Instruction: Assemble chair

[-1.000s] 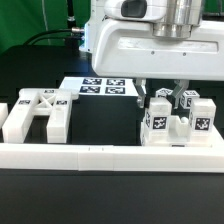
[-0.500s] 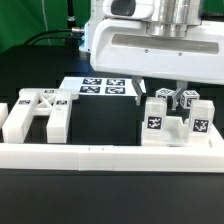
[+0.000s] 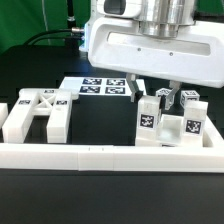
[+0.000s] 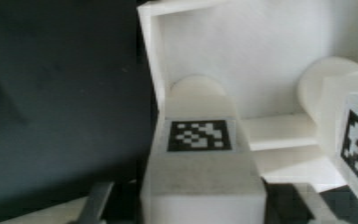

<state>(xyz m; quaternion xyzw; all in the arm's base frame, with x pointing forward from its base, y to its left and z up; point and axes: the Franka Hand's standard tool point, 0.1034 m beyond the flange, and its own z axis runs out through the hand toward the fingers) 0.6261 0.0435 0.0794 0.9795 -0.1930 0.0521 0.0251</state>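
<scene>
My gripper (image 3: pixel 160 95) hangs over a cluster of white chair parts (image 3: pixel 170 125) at the exterior view's right, next to the rail. In the wrist view a blocky white chair part (image 4: pixel 201 150) with a square tag on it sits between my fingers (image 4: pixel 101 200), and the gripper (image 4: pixel 194 208) is shut on it. A larger white panel (image 4: pixel 229 50) lies just beyond it, and another tagged block (image 4: pixel 357 140) stands beside it. A second chair part (image 3: pixel 35 112), H-shaped with blocky legs, rests at the exterior view's left.
A long white border rail (image 3: pixel 100 156) runs across the front of the black table. The marker board (image 3: pixel 100 87) lies flat at the back centre. The arm's big white body hides the area behind the right-hand cluster.
The right-hand cluster of chair parts has shifted a little toward the exterior view's left and tilted slightly, together with the gripper. The H-shaped part has not moved.
</scene>
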